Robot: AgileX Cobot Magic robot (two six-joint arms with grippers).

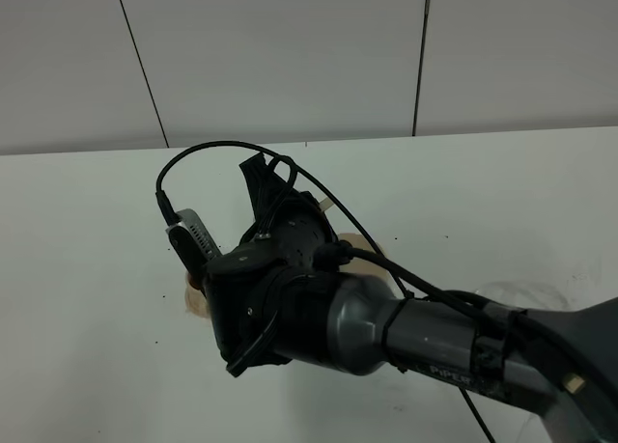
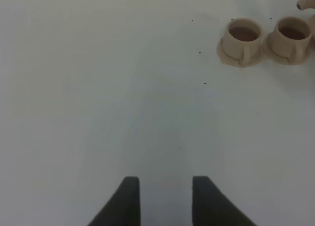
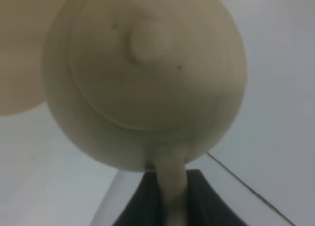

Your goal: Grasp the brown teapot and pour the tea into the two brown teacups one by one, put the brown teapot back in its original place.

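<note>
My right claw (image 3: 172, 199) pinched the loop handle of the round beige-tan ceramic teapot (image 3: 145, 78), which filled the right wrist view, lifted. Both small beige-tan cylindrical teacups (image 2: 242, 39) (image 2: 290, 38), upper right in the left wrist view, showed dark liquid, so I judged pouring done and only the return left. My left claw (image 2: 162, 199) hung spread above the bare white counter (image 2: 98, 88), with a grey panelled wall (image 1: 290, 47) behind.

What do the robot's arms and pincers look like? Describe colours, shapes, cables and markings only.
The right arm is a thick, rounded grey metallic tube printed with "PIPER" lettering, ending in a bulky black wrist housing. Black cables loop over it, and a small silver-grey camera module is mounted there. The left pincer and the right pincer have dark, matte fingers, the left's tapered.
</note>
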